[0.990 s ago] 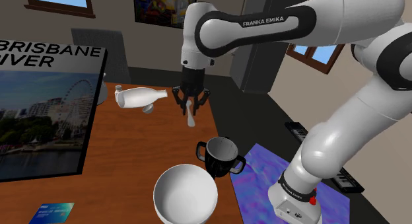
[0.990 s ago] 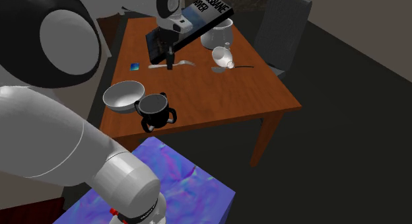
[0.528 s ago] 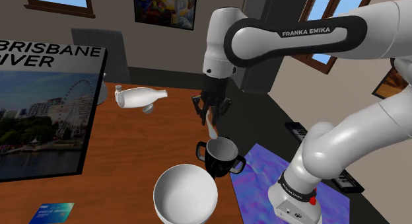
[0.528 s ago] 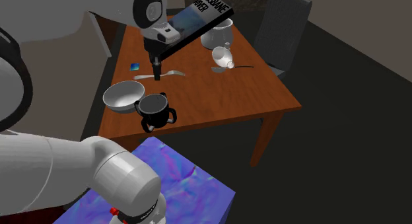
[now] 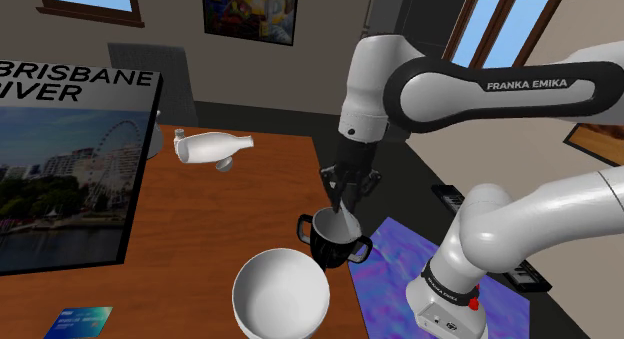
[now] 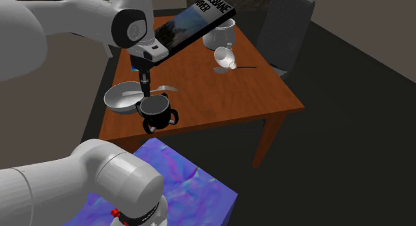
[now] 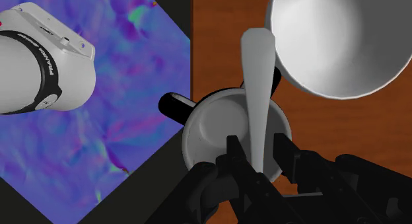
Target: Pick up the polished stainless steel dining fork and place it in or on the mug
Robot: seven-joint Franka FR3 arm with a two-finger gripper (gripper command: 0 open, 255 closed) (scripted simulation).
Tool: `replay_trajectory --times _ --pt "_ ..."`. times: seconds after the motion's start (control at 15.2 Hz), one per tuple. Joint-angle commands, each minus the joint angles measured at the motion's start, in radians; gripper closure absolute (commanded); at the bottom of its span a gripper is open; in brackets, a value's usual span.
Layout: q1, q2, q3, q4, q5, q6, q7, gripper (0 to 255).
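Note:
My black gripper [image 5: 345, 190] is shut on a pale grey fork [image 5: 343, 215] and hangs just above the black many-handled mug [image 5: 336, 241] near the table's front edge. In the wrist view the fork [image 7: 257, 90] runs out from between the fingers [image 7: 234, 153], across the mug's pale inside [image 7: 211, 133] and towards the bowl's rim. In the second exterior view the gripper [image 6: 145, 86] stands over the mug [image 6: 157, 111], and the fork [image 6: 164, 89] sticks out sideways above the rim. I cannot tell whether the fork touches the mug.
A white bowl [image 5: 281, 292] sits close beside the mug. On the wooden table [image 5: 220, 217] stand a large Brisbane River book [image 5: 65, 157], a white bottle lying on its side [image 5: 212, 147], a blue card [image 5: 78, 322] and a white pot [image 6: 219, 37]. My purple-blue stand [image 5: 400, 257] borders the table.
The arm has carried the fork from mid-table towards the shoulder view's right and lower, ending over the mug. The grip on the fork has stayed shut.

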Motion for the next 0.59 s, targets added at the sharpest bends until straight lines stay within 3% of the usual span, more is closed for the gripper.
replay_trajectory --times 0.0,0.53 --pt "0.002 -0.002 0.004 -0.027 0.006 0.025 -0.005 255" --pt "0.008 0.021 0.027 -0.101 0.028 0.121 -0.019 255"
